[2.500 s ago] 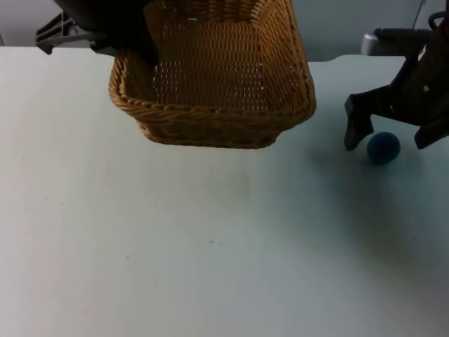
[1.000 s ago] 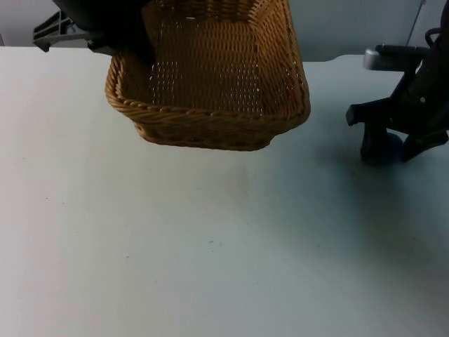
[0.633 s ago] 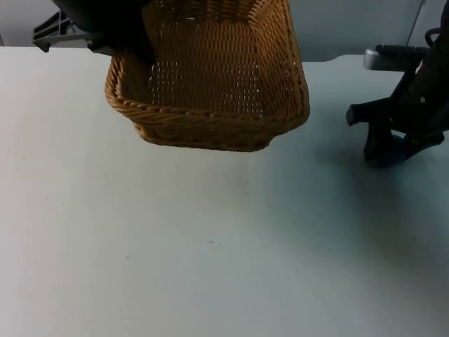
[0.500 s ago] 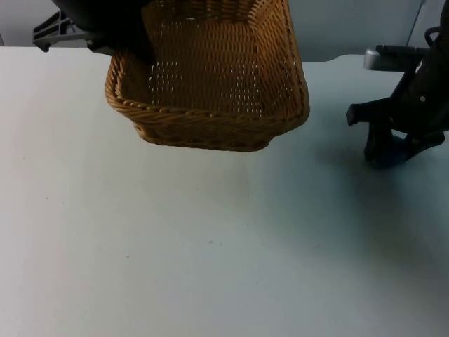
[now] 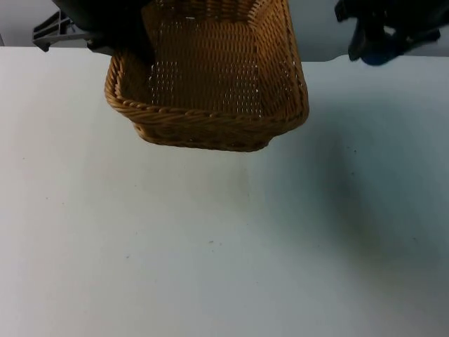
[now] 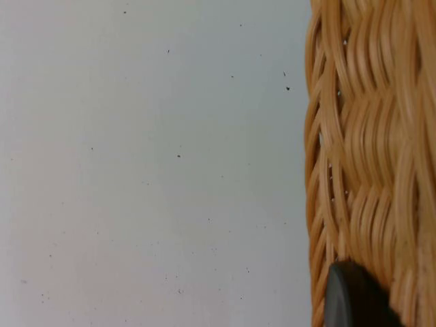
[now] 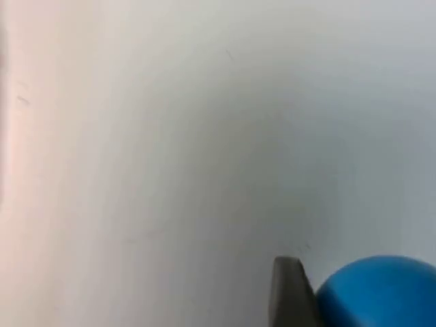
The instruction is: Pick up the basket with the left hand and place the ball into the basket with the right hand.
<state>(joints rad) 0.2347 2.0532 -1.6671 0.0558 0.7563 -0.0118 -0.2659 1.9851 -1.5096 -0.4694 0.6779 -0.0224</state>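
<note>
A small blue ball [image 5: 379, 53] sits pinched in the right pincer [image 5: 379, 43], raised off the white table [image 5: 210, 246] at about the 1 o'clock edge of the top view. In the right wrist view the ball [image 7: 381, 289] presses against a dark fingertip [image 7: 291, 293], with bare table far below it.

To the ball's 9 o'clock — near, but not touching — hangs a woven wicker basket [image 5: 210, 91], tan and rectangular, its open mouth facing up and toward the camera. The left pincer [image 5: 119, 31] grips the basket's rim at the basket's 10 o'clock corner and holds it above the table; a shadow lies on the table beneath. In the left wrist view the wicker rim [image 6: 368, 170] runs alongside a black fingertip [image 6: 354, 300] that bears on the weave.

By my reading, the basket step is done and the ball is in hand — the carry is under way. The next move calls for the right arm to travel toward 9 o'clock until the ball is over the basket's open middle, clear of the near wall, and only then to part its fingers, while the left arm holds the basket steady.
</note>
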